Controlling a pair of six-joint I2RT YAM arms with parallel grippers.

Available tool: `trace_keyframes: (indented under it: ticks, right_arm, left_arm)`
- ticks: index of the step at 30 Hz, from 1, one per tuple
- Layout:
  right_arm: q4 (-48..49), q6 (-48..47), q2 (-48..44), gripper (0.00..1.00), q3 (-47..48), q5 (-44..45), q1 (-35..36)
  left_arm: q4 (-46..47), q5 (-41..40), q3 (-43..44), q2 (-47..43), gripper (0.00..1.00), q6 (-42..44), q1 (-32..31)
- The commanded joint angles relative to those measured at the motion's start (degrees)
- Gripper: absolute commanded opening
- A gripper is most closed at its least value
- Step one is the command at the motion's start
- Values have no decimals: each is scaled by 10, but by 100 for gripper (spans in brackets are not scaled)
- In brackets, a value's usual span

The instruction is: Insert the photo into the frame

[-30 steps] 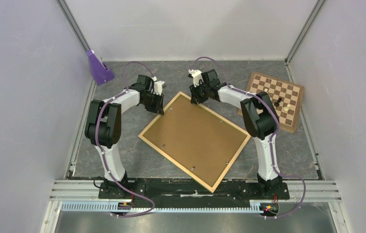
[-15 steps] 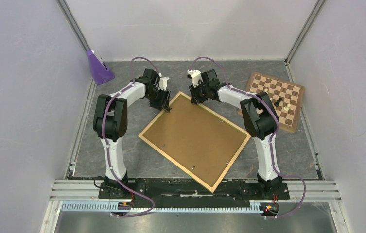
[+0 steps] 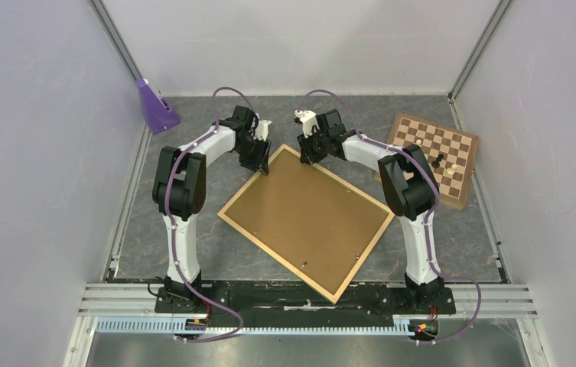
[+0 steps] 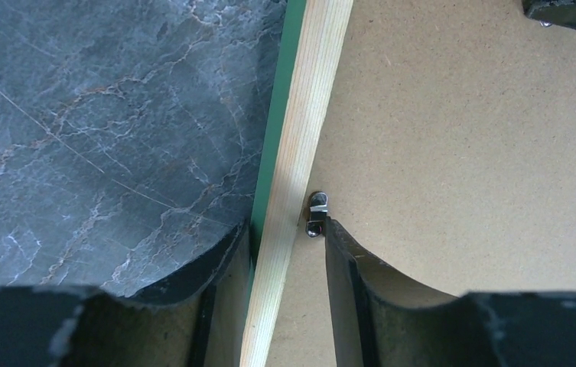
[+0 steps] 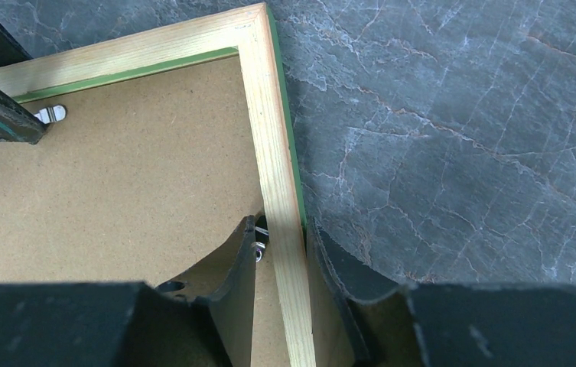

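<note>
Pale wood rails of the frame lie back-up on the grey marbled table, turned at an angle, with its near corner close to my bases and its far corner up between my two wrists. A brown hardboard panel fills it. On the far left rail my left gripper stands astride the wood, released: one finger sits at the green outer edge, the other is off the rail on the panel side, beside a small metal clip. Just round the far corner my right gripper is clenched across the far right rail, a finger on each side, with another clip by the inner one. Farther right a chessboard with a few pieces lies apart from the frame, and far left a purple block stands by the wall
</note>
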Motion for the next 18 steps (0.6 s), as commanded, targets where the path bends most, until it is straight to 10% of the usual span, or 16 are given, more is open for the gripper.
trace_keyframes:
  ticks: [1, 18]
  right_arm:
    - [-51, -27, 14, 10, -6, 61, -6]
    - [-47, -22, 7, 10, -21, 59, -6]
  left_arm:
    - [4, -9, 15, 17, 44, -29, -3]
    - [105, -28, -52, -7, 19, -153, -3]
